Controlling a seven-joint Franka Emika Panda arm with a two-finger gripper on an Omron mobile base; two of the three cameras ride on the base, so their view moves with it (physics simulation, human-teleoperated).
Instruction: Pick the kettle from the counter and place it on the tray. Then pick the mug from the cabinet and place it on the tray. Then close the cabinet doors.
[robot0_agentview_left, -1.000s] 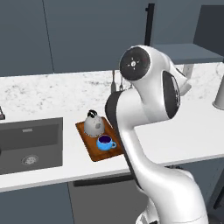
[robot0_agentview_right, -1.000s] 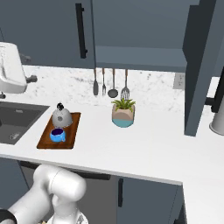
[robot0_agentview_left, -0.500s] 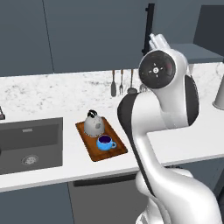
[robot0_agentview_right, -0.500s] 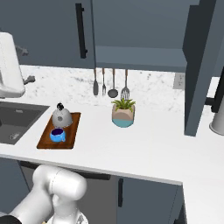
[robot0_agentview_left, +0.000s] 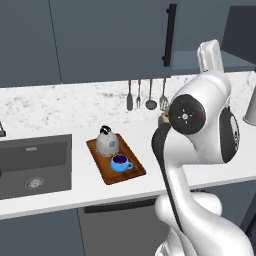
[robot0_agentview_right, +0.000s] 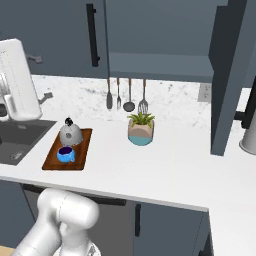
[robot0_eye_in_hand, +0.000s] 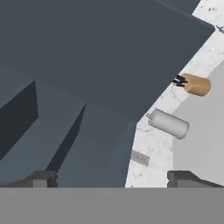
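Observation:
The grey kettle (robot0_agentview_left: 106, 142) (robot0_agentview_right: 70, 134) and the blue mug (robot0_agentview_left: 120, 163) (robot0_agentview_right: 65, 154) both stand on the reddish-brown tray (robot0_agentview_left: 131, 173) (robot0_agentview_right: 83, 147) on the white counter (robot0_agentview_left: 60, 107) (robot0_agentview_right: 165, 165). The cabinet (robot0_agentview_right: 160, 45) is open in the middle, with a bare shelf (robot0_agentview_left: 210, 60). Its left door (robot0_agentview_right: 55, 35) lies flat, while the right door (robot0_agentview_right: 227, 75) stands swung out. My arm (robot0_agentview_left: 200, 115) is raised high beside the tray. In the hand view my gripper (robot0_eye_in_hand: 113, 179) is open and holds nothing; it faces dark cabinet panels (robot0_eye_in_hand: 109, 57).
The dark sink (robot0_agentview_left: 30, 165) lies left of the tray. A potted plant (robot0_agentview_right: 140, 129) stands right of it, under hanging utensils (robot0_agentview_right: 125, 95). A grey cylinder (robot0_agentview_right: 248, 132) (robot0_eye_in_hand: 168, 123) sits at the counter's far right, beyond the open door.
The arm has swung upward, away from the tray and toward the cabinet. Kettle and mug have stayed on the tray.

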